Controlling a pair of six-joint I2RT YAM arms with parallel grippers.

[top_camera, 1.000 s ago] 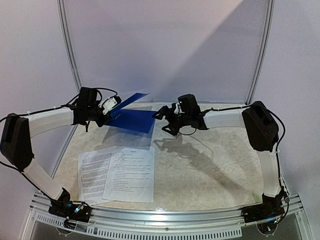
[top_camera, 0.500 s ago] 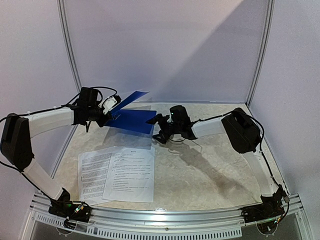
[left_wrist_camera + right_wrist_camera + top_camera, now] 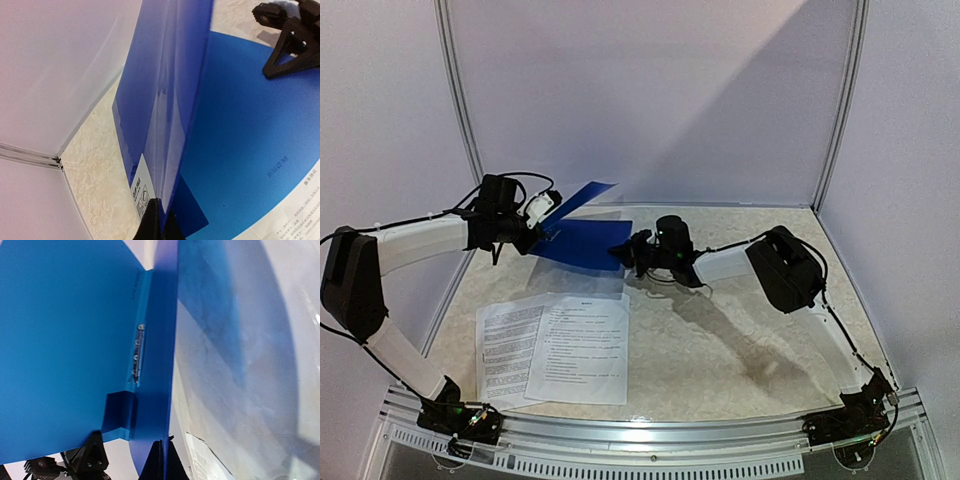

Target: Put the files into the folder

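Note:
The dark-blue folder [image 3: 582,243] lies open at the back left of the table, its cover [image 3: 582,195] raised at a slant. My left gripper [image 3: 548,228] is shut on that cover's near corner by the white label [image 3: 138,190]; my left gripper [image 3: 159,222] pinches the sheet edge-on. My right gripper [image 3: 617,250] is shut on the right edge of the folder's lower panel [image 3: 162,365], and my right gripper [image 3: 165,462] shows that pinch. The metal clip [image 3: 137,357] runs along the spine. The files [image 3: 555,345], two overlapping printed sheets, lie flat at the front left, apart from both grippers.
Lilac booth walls [image 3: 650,100] close in the back and sides, with metal posts [image 3: 460,100] at the corners. A metal rail [image 3: 650,430] runs along the near edge, with both arm bases bolted to it. Marbled tabletop [image 3: 740,340] stretches to the right of the files.
My right arm has swung left to the folder, and its gripper has gone from open to shut on the lower panel's right edge. The left gripper still holds the cover up.

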